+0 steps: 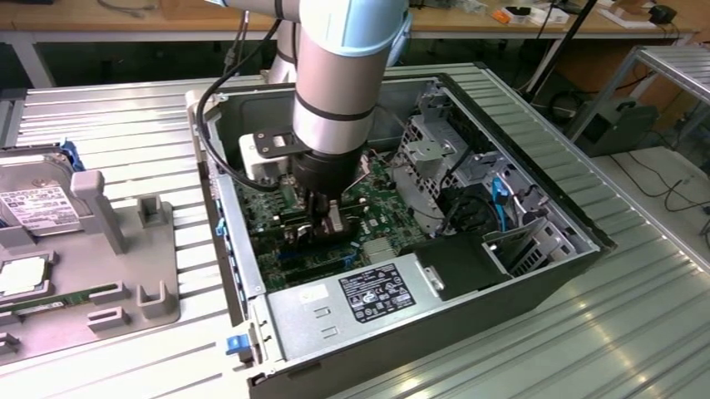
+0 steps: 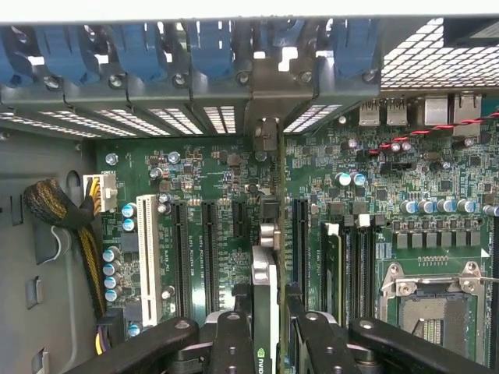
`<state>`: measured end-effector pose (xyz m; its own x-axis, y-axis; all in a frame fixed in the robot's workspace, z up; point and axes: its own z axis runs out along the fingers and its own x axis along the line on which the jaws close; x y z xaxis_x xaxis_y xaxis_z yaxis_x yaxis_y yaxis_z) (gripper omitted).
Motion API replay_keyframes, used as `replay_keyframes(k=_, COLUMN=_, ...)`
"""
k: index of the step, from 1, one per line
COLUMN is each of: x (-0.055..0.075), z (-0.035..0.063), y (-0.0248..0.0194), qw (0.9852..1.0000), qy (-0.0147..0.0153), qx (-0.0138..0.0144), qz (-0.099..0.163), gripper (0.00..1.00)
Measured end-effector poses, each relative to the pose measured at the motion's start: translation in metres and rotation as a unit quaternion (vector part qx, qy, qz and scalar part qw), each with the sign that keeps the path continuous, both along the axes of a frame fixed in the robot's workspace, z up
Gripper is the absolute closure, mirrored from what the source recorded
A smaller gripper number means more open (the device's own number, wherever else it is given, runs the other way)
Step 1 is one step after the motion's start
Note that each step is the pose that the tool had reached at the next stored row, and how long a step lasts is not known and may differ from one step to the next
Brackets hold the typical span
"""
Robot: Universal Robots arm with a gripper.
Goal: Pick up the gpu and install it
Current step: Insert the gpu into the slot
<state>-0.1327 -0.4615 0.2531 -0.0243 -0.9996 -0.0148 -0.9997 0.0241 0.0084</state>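
The black two-fingered gripper point(image 2: 265, 331) on the grey and pale-blue robot arm point(image 1: 338, 75) is partly closed, clamping the thin flat gpu card point(image 2: 265, 312) edge-on between its fingers point(image 2: 231, 343). The card stands upright over the green motherboard point(image 2: 226, 175), among the black expansion slots point(image 2: 209, 249), its end reaching the slotted rear bracket bay point(image 2: 267, 105). In the exterior view, the arm reaches down into the open black computer case point(image 1: 554, 274), which lies on a ribbed metal table point(image 1: 122, 125).

gpu point(image 2: 264, 288) edge-on, upright over mobo slots
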Motion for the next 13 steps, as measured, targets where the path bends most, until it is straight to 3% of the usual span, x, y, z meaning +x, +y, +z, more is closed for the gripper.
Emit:
replay_keyframes(k=2, x=0.0, z=-0.0004, y=0.0001, qw=1.0, qy=-0.0002, qx=0.0003, qz=0.0, gripper=0.72)
replay_keyframes(k=6, x=0.0, z=-0.0001, y=0.0, qw=1.0, qy=-0.0001, qx=0.0001, qz=0.0, gripper=0.54)
replay_keyframes(k=8, x=0.0, z=0.0029, y=-0.0001, qw=1.0, qy=0.0001, qx=-0.0001, qz=0.0, gripper=0.54)
replay_keyframes(k=11, x=0.0, z=0.0204, y=0.0001, qw=1.0, qy=0.0, qx=-0.0001, qz=0.0, gripper=0.54)
replay_keyframes(k=13, x=0.0, z=0.0214, y=0.0013, qw=1.0, qy=-0.0001, qx=-0.001, qz=0.0, gripper=0.55)
